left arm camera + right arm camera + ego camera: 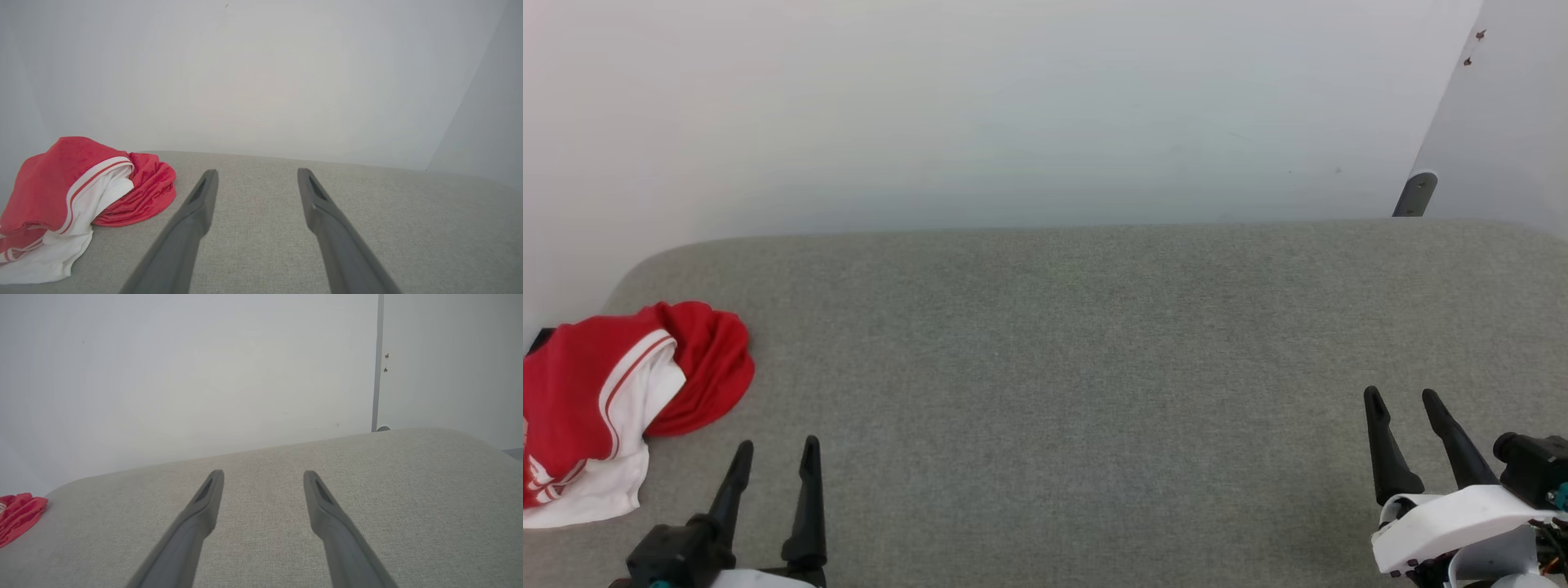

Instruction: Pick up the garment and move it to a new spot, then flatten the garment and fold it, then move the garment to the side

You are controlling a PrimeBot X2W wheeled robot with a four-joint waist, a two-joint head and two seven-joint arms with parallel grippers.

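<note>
The garment (613, 400) lies bunched at the far left of the grey padded surface (1062, 367): a red fold humped over a white panel, with striped trim along the seam. Its lower left part runs past the frame edge in the head view, so I cannot tell whether it hangs over the surface's edge. It looks like a loose heap, with no flat edge or corner offered, so the first pick will probably have to take a raised fold. Just right of it and nearer the robot is the left gripper (778, 443), jaws spread wide and holding nothing, fingers aimed past the heap rather than at it. It is near the cloth but not touching, and I read it as a rest pose before the reach. The middle of the surface is a broad bare stretch, the likely new spot, with room to spread and fold. Well apart at lower right is the right gripper (1401, 393), also wide open and holding nothing, raised over bare fabric. At far right a small metal bracket (1417, 194) sits against the pale wall (1013, 106). As for holders, the padded surface alone bears anything, and that is the garment. The task looks not yet begun.
</note>
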